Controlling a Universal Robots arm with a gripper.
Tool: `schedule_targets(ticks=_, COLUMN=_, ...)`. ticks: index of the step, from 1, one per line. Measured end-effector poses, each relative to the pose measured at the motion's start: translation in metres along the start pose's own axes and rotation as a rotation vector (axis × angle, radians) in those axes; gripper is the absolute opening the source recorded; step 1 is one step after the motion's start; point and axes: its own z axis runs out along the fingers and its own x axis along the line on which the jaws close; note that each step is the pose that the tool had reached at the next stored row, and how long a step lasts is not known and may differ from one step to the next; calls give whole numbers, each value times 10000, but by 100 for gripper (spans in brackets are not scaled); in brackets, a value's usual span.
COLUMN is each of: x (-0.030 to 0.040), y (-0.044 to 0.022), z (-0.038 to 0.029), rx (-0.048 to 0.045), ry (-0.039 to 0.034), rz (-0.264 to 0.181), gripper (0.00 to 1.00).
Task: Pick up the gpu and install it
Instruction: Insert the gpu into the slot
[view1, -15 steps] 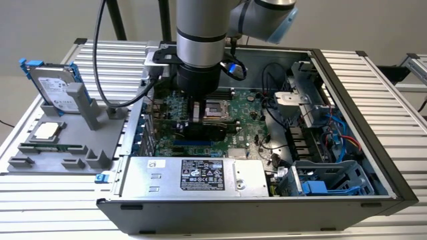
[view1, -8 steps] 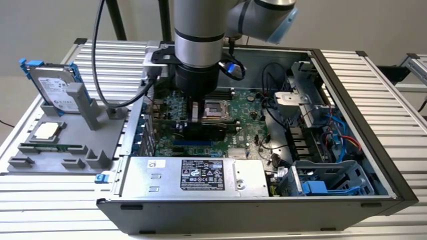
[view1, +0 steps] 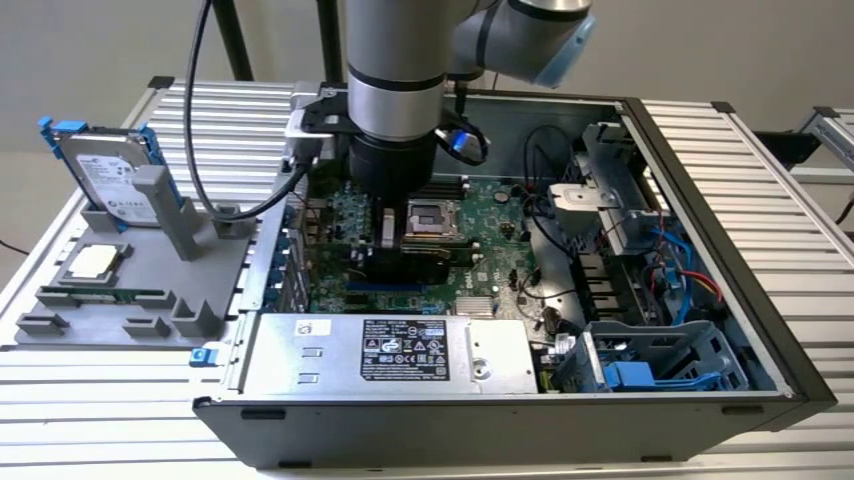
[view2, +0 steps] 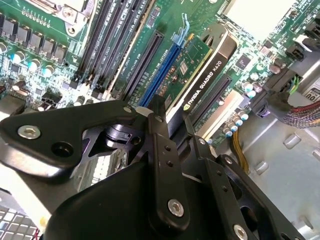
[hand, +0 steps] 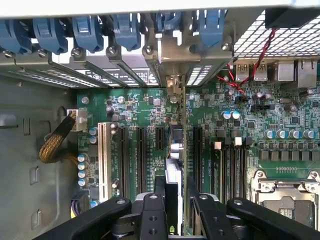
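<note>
The gpu (view2: 202, 75), a green card with a black cooler block, stands on edge over the long blue slot (view2: 162, 67) on the motherboard (hand: 130, 102) inside the open computer case (view1: 694, 150). In the first wrist view the gpu (hand: 175, 160) shows edge-on, with its silver bracket (hand: 172, 82) against the rear slot openings. My gripper (hand: 176, 200) is shut on the card's upper edge, one black finger on each face. In the exterior view my gripper (view1: 400, 250) is low inside the case beside the processor socket (view1: 434, 218). I cannot tell whether the card is fully in the slot.
A grey fixture (view1: 200, 320) at the exterior view's left holds a silver hard drive with blue rails (view1: 107, 170), a memory stick (view1: 107, 295) and a processor chip (view1: 94, 262). The power supply (view1: 387, 350), drive cage (view1: 654, 360) and loose cables (view1: 667, 270) crowd the case.
</note>
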Motion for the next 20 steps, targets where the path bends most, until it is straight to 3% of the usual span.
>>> schedule_targets(ticks=14, x=-27, y=18, z=10, rx=1, ry=0, rz=4, gripper=0)
schedule_targets(ticks=20, x=-29, y=32, z=61, rx=-2, ry=1, rz=9, gripper=0)
